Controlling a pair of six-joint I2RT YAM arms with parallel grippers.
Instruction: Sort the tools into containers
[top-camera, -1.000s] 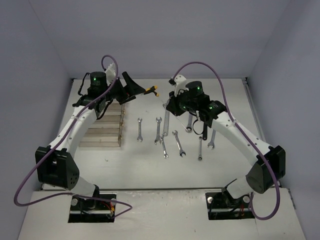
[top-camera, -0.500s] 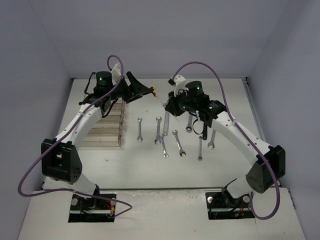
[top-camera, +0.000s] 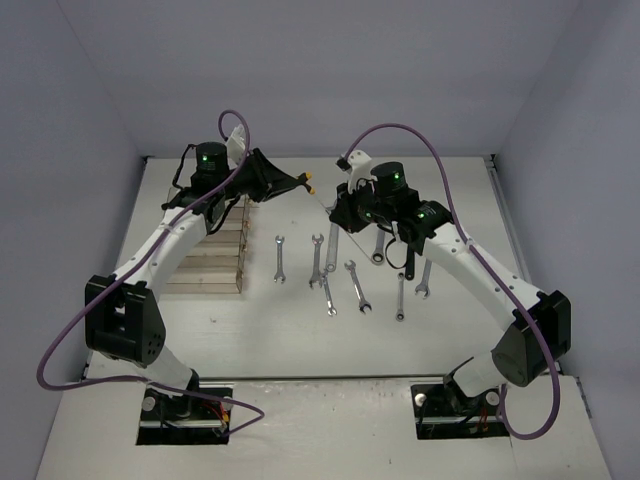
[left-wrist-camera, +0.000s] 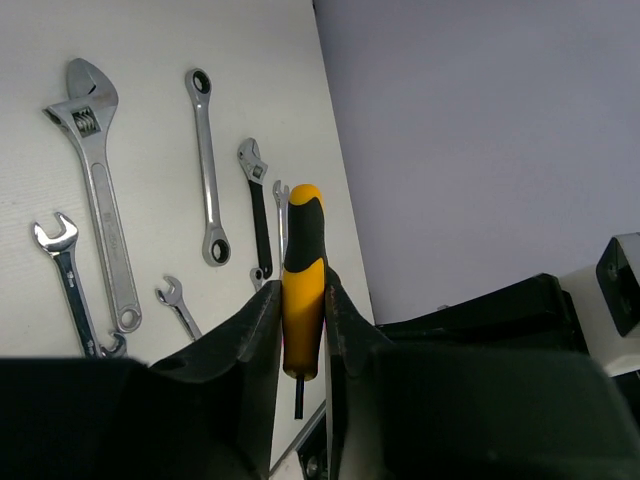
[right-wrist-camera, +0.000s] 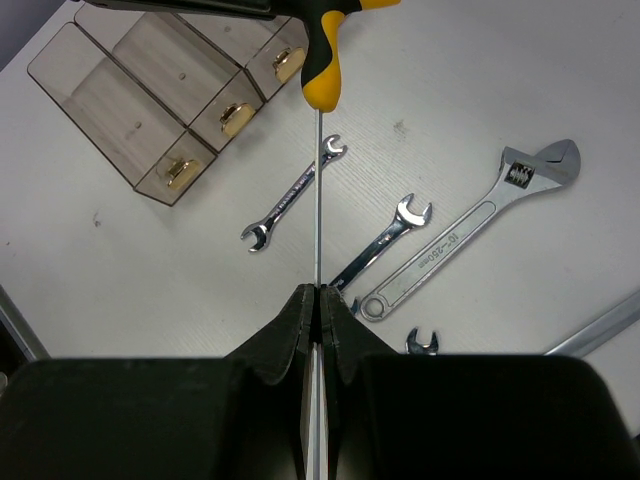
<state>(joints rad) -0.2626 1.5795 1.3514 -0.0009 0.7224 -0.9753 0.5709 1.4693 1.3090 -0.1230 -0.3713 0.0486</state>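
Containers (top-camera: 212, 252): clear bins joined in a row, standing at the left of the table (top-camera: 300, 340). Left gripper (top-camera: 288, 182): raised above the table just right of the bins, its fingers (left-wrist-camera: 262, 330) clamped on the handle of the yellow-black-handled rod (top-camera: 304, 183). The rod hangs clear of the table between both grippers, its thin shaft slanting down to the right. Right gripper (top-camera: 334, 212): jaws pinched tight on the bare shaft. Wrenches (top-camera: 316, 258): silver, lying loose on the table nearer the arm bases, well apart from the bins.
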